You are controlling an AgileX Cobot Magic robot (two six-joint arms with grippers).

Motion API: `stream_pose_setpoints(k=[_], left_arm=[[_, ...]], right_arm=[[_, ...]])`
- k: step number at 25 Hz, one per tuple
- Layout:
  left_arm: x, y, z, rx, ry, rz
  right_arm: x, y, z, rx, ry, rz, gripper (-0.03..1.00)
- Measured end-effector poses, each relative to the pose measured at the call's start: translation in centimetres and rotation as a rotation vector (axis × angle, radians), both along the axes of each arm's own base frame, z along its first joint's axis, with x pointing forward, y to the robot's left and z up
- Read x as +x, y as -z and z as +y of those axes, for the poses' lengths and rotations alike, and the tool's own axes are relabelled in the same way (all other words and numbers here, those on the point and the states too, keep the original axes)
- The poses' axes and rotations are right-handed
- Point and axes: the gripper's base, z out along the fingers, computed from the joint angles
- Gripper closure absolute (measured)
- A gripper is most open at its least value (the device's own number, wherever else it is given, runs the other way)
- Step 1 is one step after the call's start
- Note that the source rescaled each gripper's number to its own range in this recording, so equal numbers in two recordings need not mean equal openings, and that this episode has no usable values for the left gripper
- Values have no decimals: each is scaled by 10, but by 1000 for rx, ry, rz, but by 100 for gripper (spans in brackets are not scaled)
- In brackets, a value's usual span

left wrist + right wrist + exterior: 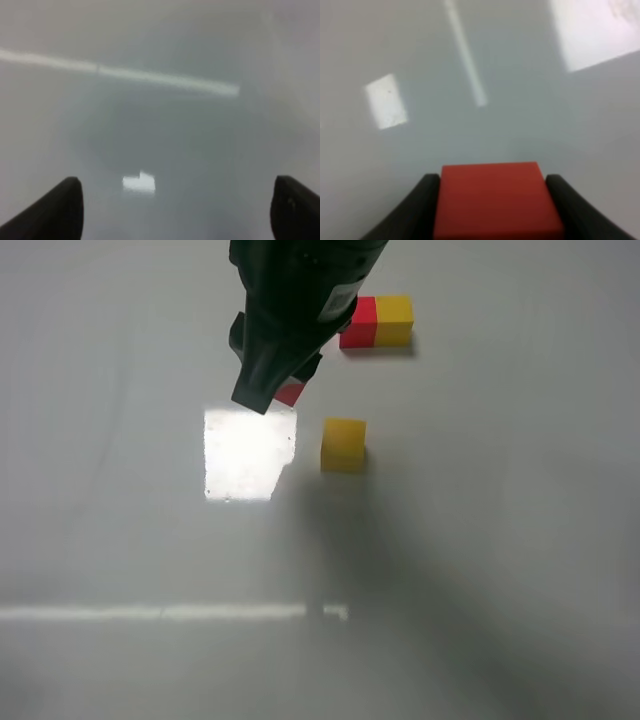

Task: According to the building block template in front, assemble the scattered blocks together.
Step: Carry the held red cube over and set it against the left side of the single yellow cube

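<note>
The template, a joined red and yellow bar [377, 322], lies at the back of the grey table. The loose yellow cube [343, 444] sits in front of it. My right gripper [278, 390] reaches in from the back and is shut on the loose red cube [291, 393], up and to the left of the yellow cube and apart from it. In the right wrist view the red cube [495, 200] fills the space between both dark fingers [417, 205]. My left gripper [175, 210] is open and empty over bare table; it is out of the high view.
A bright patch of reflected light [248, 452] lies on the table left of the yellow cube, just in front of the right gripper. A thin light stripe [170, 612] runs across the table nearer the front.
</note>
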Motion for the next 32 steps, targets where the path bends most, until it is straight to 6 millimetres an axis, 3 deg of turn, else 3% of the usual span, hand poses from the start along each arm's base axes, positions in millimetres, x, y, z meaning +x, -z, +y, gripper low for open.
stream_pose_setpoints(k=[10,17,32], left_arm=[[0,0,0,0,1,0],[0,0,0,1,1,0],[0,0,0,0,0,0]], right_arm=[[28,48,31,-171,10,-29,96],[37,68,41,-237,16,-22,96],[55,81,27,-220,87,39,96]])
